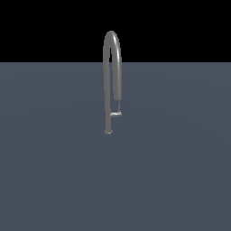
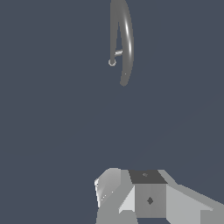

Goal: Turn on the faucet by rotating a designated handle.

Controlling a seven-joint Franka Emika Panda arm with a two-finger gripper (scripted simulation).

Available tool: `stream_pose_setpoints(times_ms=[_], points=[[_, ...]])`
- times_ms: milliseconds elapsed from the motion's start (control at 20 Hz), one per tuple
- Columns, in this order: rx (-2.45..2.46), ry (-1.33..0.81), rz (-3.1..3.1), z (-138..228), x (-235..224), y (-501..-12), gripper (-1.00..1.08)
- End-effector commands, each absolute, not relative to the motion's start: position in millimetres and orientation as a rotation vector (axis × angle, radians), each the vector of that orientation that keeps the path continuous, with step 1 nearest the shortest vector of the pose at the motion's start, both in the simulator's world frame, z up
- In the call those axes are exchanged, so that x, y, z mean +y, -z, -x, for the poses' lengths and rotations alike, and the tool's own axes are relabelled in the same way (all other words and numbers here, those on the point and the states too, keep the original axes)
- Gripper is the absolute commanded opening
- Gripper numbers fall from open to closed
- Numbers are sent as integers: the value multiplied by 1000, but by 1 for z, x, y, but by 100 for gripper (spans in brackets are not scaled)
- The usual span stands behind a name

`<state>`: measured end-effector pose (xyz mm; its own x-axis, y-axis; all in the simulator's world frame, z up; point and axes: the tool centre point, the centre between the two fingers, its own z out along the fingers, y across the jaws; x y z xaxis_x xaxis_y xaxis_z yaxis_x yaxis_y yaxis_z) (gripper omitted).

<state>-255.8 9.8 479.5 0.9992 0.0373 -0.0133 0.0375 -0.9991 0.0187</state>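
Faucet [image 1: 111, 67] stands upright, long axis vertical; its handle [image 1: 115, 114] projects horizontally toward the exterior view's right. Gripper [image 2: 131, 192] is well apart from both; finger spacing indeterminable.

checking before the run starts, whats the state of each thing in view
faucet: upright on the floor, arched spout pointing down, nothing touching it
handle: horizontal stub low on the faucet, sticking toward the exterior view's right, untouched
gripper: seen only in the wrist view, well apart from the faucet, holding nothing; whether the fingers are open or shut cannot be told
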Motion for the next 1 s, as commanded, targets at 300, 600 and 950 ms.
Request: stream_pose_setpoints(times_ms=[300,600,950], points=[[48,-13,-3138,256,10,-488,-100],[18,-108,-3187,256,9,-513,-100],[-50,-279,-3298,258,1,-559,-100]])
